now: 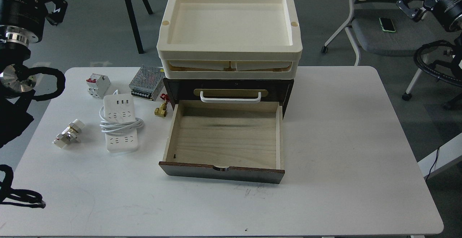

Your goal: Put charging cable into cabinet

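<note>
The charging cable (119,110) is a white power strip with its cord coiled around the middle. It lies on the table left of the cabinet. The cabinet (287,90) is a dark brown box. Its pale wood drawer (225,137) is pulled out towards me and is empty. A white handle (231,99) on a brass plate sits above the drawer. My left gripper (56,0) is raised at the far top left, off the table, open and empty. My right gripper (409,1) is raised at the far top right, open and empty. Both are far from the cable.
Two stacked cream trays (229,52) sit on the cabinet. A perforated metal power-supply box (147,82), a white circuit breaker (97,85), a brass fitting (161,110) and a metal connector (68,133) lie around the cable. A chair with a phone (387,24) stands behind right.
</note>
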Motion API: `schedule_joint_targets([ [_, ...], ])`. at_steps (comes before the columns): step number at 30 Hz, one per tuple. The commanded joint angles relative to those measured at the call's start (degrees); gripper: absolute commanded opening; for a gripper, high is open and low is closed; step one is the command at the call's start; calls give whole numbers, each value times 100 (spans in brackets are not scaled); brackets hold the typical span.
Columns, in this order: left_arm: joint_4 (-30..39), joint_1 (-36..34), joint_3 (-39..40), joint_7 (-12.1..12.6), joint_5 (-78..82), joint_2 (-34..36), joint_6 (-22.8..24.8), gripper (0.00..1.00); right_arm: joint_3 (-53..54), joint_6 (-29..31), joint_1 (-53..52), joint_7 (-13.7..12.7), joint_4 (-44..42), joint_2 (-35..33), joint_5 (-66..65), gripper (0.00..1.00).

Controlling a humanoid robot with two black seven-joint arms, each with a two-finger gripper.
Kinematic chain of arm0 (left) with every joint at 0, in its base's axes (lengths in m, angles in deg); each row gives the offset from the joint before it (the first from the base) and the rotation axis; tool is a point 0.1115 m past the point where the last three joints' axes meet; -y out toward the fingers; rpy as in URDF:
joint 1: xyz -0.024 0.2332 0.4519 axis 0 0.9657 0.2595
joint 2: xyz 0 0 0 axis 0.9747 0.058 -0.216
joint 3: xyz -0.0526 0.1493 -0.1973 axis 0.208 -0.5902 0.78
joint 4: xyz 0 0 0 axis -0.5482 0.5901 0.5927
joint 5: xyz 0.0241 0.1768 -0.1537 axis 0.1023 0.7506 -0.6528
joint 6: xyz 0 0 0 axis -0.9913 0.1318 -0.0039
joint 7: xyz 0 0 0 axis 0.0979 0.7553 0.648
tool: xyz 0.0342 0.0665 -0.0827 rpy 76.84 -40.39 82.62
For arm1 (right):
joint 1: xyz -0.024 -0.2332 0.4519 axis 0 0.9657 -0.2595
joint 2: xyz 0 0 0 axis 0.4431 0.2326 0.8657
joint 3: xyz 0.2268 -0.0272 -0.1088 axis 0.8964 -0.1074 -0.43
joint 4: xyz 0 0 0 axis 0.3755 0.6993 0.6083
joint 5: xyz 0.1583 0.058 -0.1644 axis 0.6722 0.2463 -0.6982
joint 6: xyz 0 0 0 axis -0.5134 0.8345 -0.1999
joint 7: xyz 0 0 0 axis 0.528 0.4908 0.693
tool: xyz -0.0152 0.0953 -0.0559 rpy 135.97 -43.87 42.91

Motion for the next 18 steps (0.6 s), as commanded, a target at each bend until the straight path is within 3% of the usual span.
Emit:
schedule_joint_targets([
  [1,324,55,637,3,-133,-104,1,100,17,0,-1,-2,1,-10,9,100],
  [5,1141,126,1349,3,-115,-69,1,100,131,0,51,-2,1,-98,9,100],
  [9,2379,274,1333,3,410,492,1,100,281,0,218,-2,1,-335,17,100],
  [18,5939,950,877,3,6548,3022,1,100,325,0,385,-2,1,-537,35,100],
])
